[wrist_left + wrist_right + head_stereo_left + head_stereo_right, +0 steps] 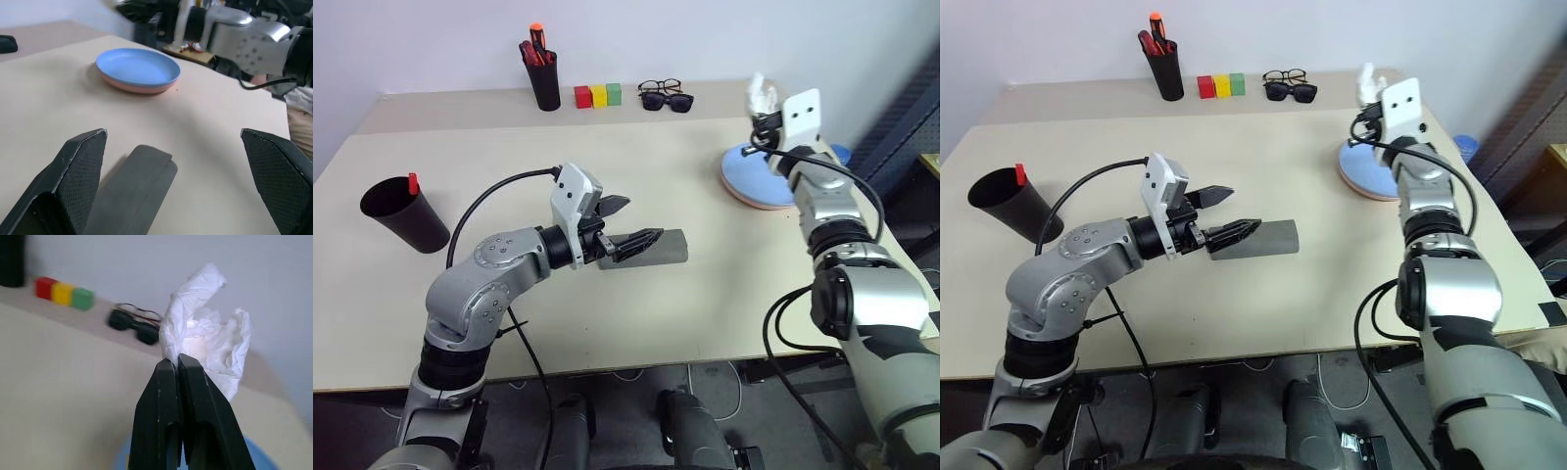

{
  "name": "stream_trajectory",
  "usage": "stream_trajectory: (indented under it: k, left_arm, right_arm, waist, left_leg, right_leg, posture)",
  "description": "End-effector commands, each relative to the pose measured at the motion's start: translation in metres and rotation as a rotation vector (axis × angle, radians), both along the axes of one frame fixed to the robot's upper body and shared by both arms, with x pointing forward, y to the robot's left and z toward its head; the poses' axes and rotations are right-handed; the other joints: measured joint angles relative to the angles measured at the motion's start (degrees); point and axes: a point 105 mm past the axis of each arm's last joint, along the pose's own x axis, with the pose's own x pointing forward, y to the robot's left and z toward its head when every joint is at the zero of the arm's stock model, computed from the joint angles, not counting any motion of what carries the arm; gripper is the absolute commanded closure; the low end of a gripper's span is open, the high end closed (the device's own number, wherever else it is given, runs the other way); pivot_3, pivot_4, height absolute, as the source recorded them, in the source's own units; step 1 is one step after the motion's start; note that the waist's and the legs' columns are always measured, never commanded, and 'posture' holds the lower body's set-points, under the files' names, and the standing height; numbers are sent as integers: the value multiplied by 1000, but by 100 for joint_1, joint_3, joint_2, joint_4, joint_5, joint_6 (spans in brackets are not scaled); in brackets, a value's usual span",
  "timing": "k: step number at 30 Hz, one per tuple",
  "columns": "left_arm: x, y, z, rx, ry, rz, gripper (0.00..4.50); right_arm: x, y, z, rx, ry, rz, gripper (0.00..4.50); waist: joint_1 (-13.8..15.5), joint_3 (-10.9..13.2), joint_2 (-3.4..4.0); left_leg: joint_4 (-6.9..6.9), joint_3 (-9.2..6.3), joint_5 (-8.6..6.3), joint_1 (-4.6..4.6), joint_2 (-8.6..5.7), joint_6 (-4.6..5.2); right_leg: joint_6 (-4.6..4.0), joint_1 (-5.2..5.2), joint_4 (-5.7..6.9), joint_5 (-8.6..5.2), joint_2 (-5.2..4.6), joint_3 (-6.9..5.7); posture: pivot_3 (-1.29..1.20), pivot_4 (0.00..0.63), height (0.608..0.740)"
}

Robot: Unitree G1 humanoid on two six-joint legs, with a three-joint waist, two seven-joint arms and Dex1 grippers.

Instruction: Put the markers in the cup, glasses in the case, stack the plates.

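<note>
Beige tabletop (636, 294) against a pale wall carries everything. Toward two o'clock the blue plate (756, 174) sits stacked on the pink plate (142, 89). At nine o'clock the black cup (403, 212) stands tilted with a red marker cap (413, 183) showing at its rim. Near the centre lies the closed grey case (656, 246), with the left end effector (628, 223) spread wide, one finger over its near end. Above the plates, the right end effector (178, 363) pinches a crumpled white tissue (208, 340). At twelve o'clock rest spectacles (660, 86) and sunglasses (667, 101).
</note>
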Motion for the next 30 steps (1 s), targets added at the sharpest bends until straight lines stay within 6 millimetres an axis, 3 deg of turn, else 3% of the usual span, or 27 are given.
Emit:
stream_trajectory:
  k: [1,5,10,14,17,20,24,28,30]
  left_arm:
    - [1,-3,8,-16,-48,3,0]
    - [9,1,5,-8,-71,60,0]
    - [23,13,0,1,-163,193,0]
    - [17,26,-18,51,-155,188,0]
    - [13,46,-24,11,-124,220,0]
    - [9,67,-29,6,-144,283,0]
    - [3,95,-32,19,-234,401,0]
    - [-17,116,-54,51,-135,406,0]
    - [-25,124,-59,59,-114,411,0]
  right_arm:
    - [-2,-15,3,-13,17,-37,3163]
    - [-4,-26,-5,-49,43,-78,1201]
    - [-9,-29,5,-71,0,-43,1201]
    - [-27,-27,2,-91,0,154,1201]
    - [-57,-34,-9,-125,25,268,1201]
    - [-101,-36,-25,-128,77,337,1201]
    - [-149,-39,-42,-84,145,343,1201]
    - [-192,-38,-63,-47,232,342,1201]
    - [-204,-37,-66,-33,245,336,1201]
  waist:
    - [-21,0,0]
    - [-24,0,0]
    - [0,0,0]
    - [9,0,0]
    - [46,0,0]
    - [144,-1,0]
    - [156,-6,10]
    - [156,-15,8]
    - [159,-15,8]
  left_leg:
    - [0,0,0,0,0,0]
    - [-1,1,0,2,0,0]
    - [0,2,0,0,0,0]
    - [-5,3,0,-1,0,0]
    - [-6,0,0,-2,1,1]
    - [-2,0,-1,-6,0,1]
    - [6,6,-1,1,2,1]
    - [7,9,-3,15,5,-2]
    - [7,10,-3,14,7,-2]
  right_leg:
    - [0,0,0,0,0,0]
    - [0,0,1,1,0,1]
    - [2,0,-1,2,0,2]
    - [7,0,-6,4,0,2]
    - [22,4,-7,9,0,1]
    - [21,2,-6,8,-2,1]
    - [-4,3,-4,0,-4,3]
    - [-12,11,-5,1,-4,3]
    - [-14,10,-8,0,-6,3]
  posture:
    - [0,150,740]
    - [0,150,740]
    - [0,150,740]
    - [0,150,740]
    - [0,150,740]
    - [0,150,740]
    - [0,150,740]
    - [0,150,740]
    - [0,150,740]
